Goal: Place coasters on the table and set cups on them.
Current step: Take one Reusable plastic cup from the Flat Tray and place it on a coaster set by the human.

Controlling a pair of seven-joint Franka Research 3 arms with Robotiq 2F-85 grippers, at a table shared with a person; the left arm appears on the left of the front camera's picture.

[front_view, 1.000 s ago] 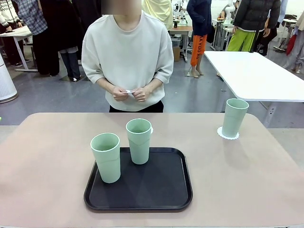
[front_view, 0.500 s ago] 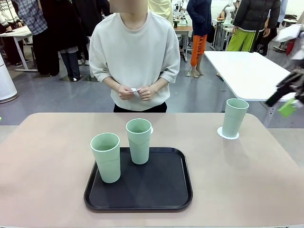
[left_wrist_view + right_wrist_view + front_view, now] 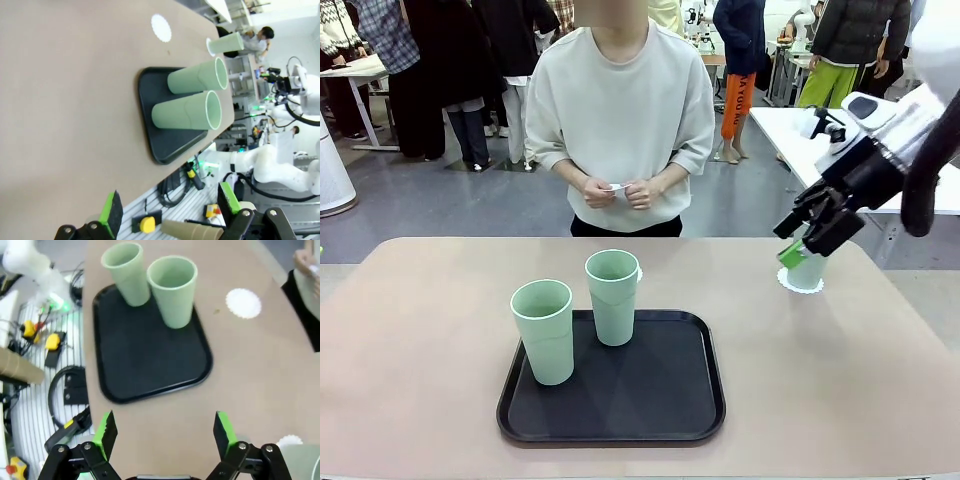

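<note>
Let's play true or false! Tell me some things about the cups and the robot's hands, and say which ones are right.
1. Two cups stand on the black tray. True.
2. The third cup lies tipped over. False: it stands upright on a coaster.
3. The right gripper is open. True.
4. The spare coaster sits inside the tray. False: it lies on the table, outside the tray.
5. The left gripper holds a cup. False: it is open and holds nothing.
6. The person's hands hold something small and white. True.
</note>
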